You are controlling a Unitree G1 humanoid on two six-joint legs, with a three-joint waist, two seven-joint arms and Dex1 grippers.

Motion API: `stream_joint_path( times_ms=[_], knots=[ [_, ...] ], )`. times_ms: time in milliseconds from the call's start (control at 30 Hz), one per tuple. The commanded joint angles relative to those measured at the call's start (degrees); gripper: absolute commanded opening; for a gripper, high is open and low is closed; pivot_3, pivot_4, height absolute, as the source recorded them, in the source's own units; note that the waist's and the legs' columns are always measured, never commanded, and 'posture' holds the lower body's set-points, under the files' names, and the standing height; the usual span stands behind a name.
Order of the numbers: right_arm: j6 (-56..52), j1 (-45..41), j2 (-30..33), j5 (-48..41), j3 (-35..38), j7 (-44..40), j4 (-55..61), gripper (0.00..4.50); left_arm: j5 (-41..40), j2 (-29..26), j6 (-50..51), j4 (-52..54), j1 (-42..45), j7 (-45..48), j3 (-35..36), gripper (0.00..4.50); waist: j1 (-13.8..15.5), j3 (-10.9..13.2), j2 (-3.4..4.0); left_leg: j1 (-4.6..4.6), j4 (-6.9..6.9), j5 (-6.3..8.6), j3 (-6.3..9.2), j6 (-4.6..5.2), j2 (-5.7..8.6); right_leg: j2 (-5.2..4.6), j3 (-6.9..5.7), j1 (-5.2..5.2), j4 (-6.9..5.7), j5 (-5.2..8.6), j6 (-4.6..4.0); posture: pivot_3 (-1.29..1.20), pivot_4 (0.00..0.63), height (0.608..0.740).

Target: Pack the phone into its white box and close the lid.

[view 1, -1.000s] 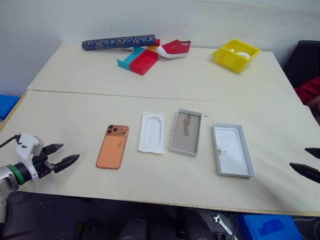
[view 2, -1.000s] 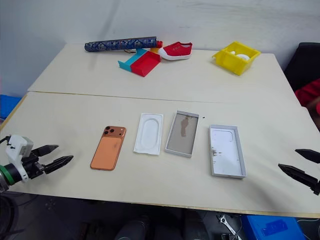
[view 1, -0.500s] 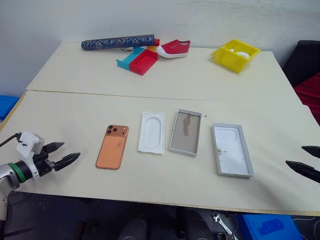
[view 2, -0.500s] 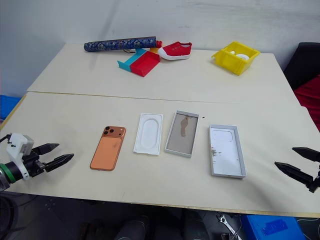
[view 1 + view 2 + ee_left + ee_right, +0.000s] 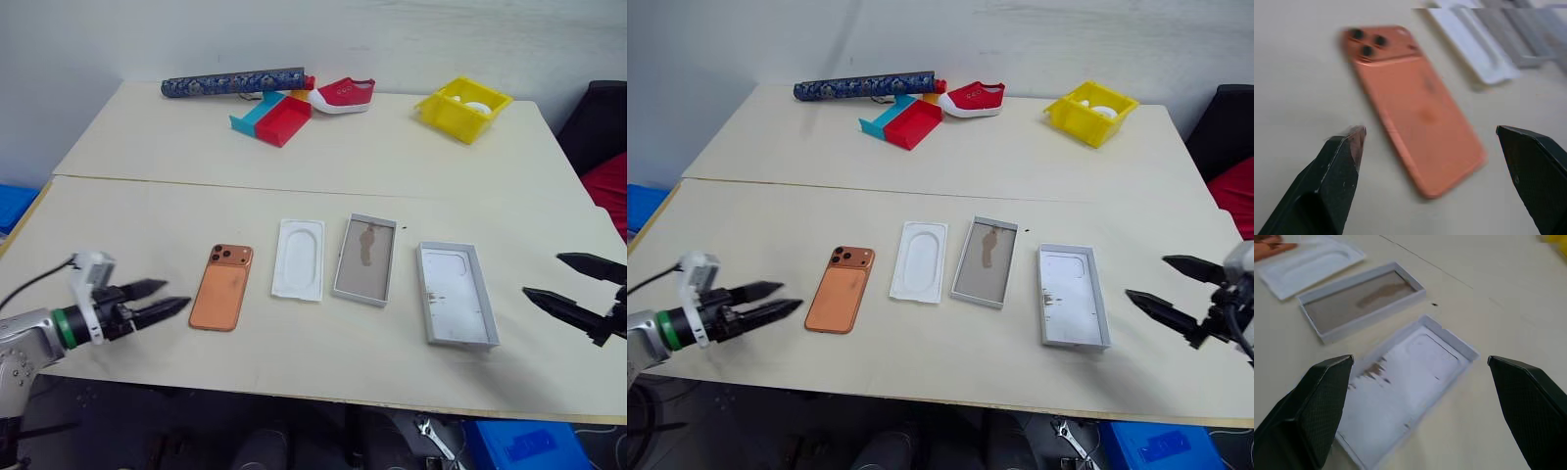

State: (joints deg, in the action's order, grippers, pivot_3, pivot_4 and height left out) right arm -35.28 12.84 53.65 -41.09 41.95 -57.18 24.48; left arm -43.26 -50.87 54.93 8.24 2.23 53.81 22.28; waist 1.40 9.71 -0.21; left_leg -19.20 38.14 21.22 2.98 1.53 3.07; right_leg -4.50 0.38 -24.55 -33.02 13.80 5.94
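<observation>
Pale tabletop (image 5: 118, 225) carries phone (image 5: 221, 287), box (image 5: 364, 259) and lid (image 5: 454, 293) side by side; left hand (image 5: 157, 303) and right hand (image 5: 568, 286) both gape, empty, flanking them for pickup.

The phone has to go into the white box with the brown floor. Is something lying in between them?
Yes. The white moulded insert lies flat on the table between the phone and the white box. It is low, so the phone could probably be carried over it. The box itself looks empty.
</observation>
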Motion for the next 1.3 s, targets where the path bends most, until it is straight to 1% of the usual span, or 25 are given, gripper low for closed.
stream_joint_path(
  times_ms=[33, 200, 367, 400, 467, 600, 700, 933, 1033, 1167, 1233, 1300],
  knots=[
    [-2.33, 0.43, -0.05, -4.09, -1.45, 0.96, 8.31, 4.50, -5.05, -1.71, 10.61, 0.47, 5.49, -0.66, -3.16, 4.49, 0.06, 0.00, 0.00, 0.00, 0.00, 0.00, 0.02, -0.01, 0.00, 0.01, -0.01, 0.00, 0.00, 0.00, 0.00, 0.00, 0.150, 0.740],
    [-3.58, -1.40, 0.33, -7.52, -6.78, 2.77, 16.40, 4.50, -8.29, 1.83, 24.91, -3.54, 18.13, -4.92, -9.07, 4.49, 0.02, -0.01, -0.04, 0.00, 0.09, -0.02, 0.04, -0.04, 0.04, 0.03, -0.04, 0.01, -0.07, -0.02, 0.03, 0.00, 0.150, 0.740],
    [-2.78, -2.01, -0.18, -7.54, -11.26, 4.20, 20.34, 4.50, -7.44, 6.02, 32.71, -7.90, 26.18, -8.15, -13.05, 4.49, -0.08, 0.01, -0.14, -0.01, 0.11, -0.04, 0.04, -0.07, 0.08, 0.05, -0.07, -0.03, -0.12, -0.02, 0.04, 0.00, 0.150, 0.740],
    [-2.57, -1.99, -0.35, -7.28, -11.90, 4.52, 20.67, 4.50, -6.84, 6.91, 33.10, -8.91, 27.34, -8.79, -13.62, 4.49, -0.12, 0.00, -0.17, -0.03, 0.12, -0.05, 0.03, -0.08, 0.09, 0.06, -0.06, -0.07, -0.13, -0.02, 0.04, 0.00, 0.150, 0.740],
    [-2.16, -2.04, -0.71, -6.95, -12.90, 5.15, 21.00, 4.50, -5.22, 8.16, 32.14, -10.39, 29.02, -9.84, -15.11, 4.10, 0.00, 0.01, -0.20, -0.02, 0.15, -0.05, 0.02, -0.10, 0.09, 0.06, -0.08, -0.06, -0.17, -0.02, 0.04, 0.00, 0.150, 0.740],
    [-1.61, -2.12, -1.21, -6.82, -13.55, 6.27, 21.28, 4.50, -4.05, 9.77, 34.85, -13.92, 32.38, -10.78, -17.86, 2.97, 0.01, 0.00, -0.23, -0.03, 0.19, -0.07, 0.02, -0.13, 0.10, 0.05, -0.08, -0.06, -0.20, -0.02, 0.04, 0.00, 0.150, 0.740],
    [-1.37, -2.00, -1.54, -7.25, -13.63, 7.08, 21.56, 4.50, -2.03, 10.07, 32.26, -13.94, 32.68, -10.63, -21.03, 2.97, -0.03, 0.00, -0.23, -0.02, 0.24, -0.08, 0.02, -0.14, 0.10, 0.05, -0.07, -0.06, -0.25, -0.02, 0.04, 0.00, 0.150, 0.740],
    [-0.71, -1.41, -2.22, -6.72, -14.16, 8.07, 21.86, 4.50, 1.08, 15.36, 31.19, -18.90, 35.66, -13.61, -21.22, 2.97, 0.16, 0.02, -0.27, -0.06, 0.53, -0.07, 0.05, -0.16, 0.11, 0.04, -0.09, -0.04, -0.41, -0.02, 0.04, 0.00, 0.150, 0.740],
    [-0.60, -1.37, -2.41, -6.80, -14.11, 8.50, 21.77, 4.50, 3.30, 18.77, 30.92, -23.81, 37.72, -16.79, -19.70, 2.97, 0.25, 0.02, -0.28, -0.04, 0.74, -0.06, 0.05, -0.15, 0.14, 0.00, -0.08, 0.02, -0.41, -0.03, 0.06, 0.00, 0.150, 0.740],
    [-0.36, -1.29, -2.46, -6.67, -14.01, 8.65, 21.66, 4.50, 3.51, 20.74, 31.10, -25.69, 38.88, -16.64, -19.36, 2.97, 0.30, 0.00, -0.30, 0.00, 0.92, -0.08, 0.05, -0.12, 0.22, -0.05, -0.04, 0.10, -0.44, -0.08, 0.15, 0.00, 0.150, 0.740],
    [-0.22, -1.12, -2.43, -6.65, -13.92, 8.66, 21.64, 4.50, 2.94, 21.56, 31.95, -25.86, 39.22, -16.24, -18.71, 2.62, 0.31, 0.00, -0.30, 0.01, 0.93, -0.10, 0.06, -0.14, 0.23, -0.06, -0.04, 0.10, -0.50, -0.08, 0.15, 0.00, 0.150, 0.740],
    [-0.05, -0.75, -2.53, -6.53, -13.83, 8.66, 21.67, 4.50, 2.79, 21.87, 32.96, -25.32, 39.27, -15.84, -19.24, 2.12, 0.27, 0.01, -0.30, 0.00, 0.93, -0.11, 0.09, -0.17, 0.22, -0.05, -0.06, 0.07, -0.52, -0.08, 0.15, 0.00, 0.150, 0.740]
  ],
)
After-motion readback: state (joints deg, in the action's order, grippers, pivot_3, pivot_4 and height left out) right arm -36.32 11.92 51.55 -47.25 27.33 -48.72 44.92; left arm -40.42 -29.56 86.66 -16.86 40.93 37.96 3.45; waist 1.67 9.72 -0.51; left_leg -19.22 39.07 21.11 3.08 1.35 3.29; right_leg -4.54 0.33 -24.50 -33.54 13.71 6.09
